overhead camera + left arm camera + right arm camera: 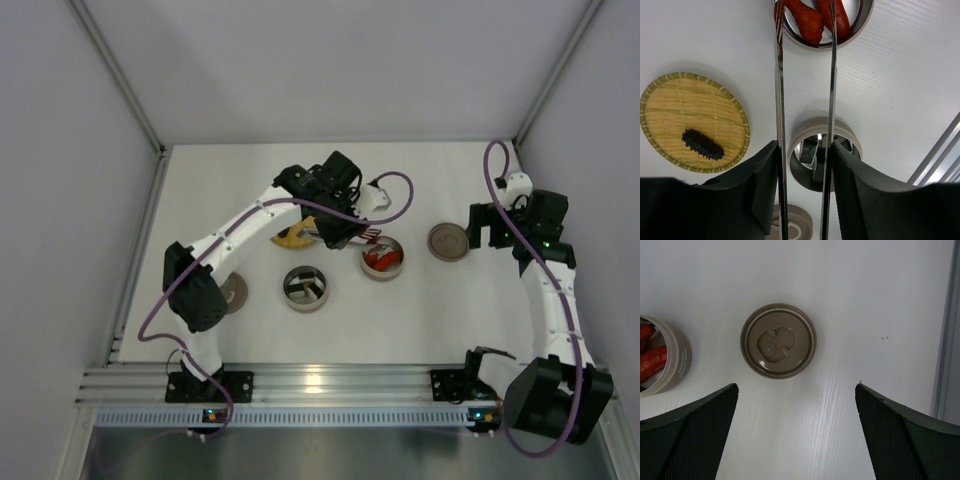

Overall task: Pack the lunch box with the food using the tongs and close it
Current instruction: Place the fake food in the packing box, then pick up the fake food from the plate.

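My left gripper (pixel 805 150) (pixel 345 232) is shut on the tongs (pixel 779 100), one finger pressing each thin silver arm. The arms run apart and parallel, and their tips reach over a round steel lunch box tier (pixel 805 46) (pixel 396 268) that holds red-orange food pieces (pixel 807 20). Below the fingers stands a second tier (pixel 812 122) (pixel 305 288) with dark-wrapped sushi rolls (pixel 810 150) inside. One dark piece (pixel 702 144) lies on the yellow woven plate (pixel 670 110). My right gripper (pixel 796 390) (pixel 480 225) hangs open above a beige lid (pixel 778 340) (pixel 449 241), holding nothing.
A second beige lid (pixel 233 293) (pixel 792 227) lies left of the sushi tier, near the left arm. The tier with the red pieces shows at the left edge of the right wrist view (pixel 677 360). Grey walls enclose the white table, with an aluminium rail (pixel 330 385) along the near edge.
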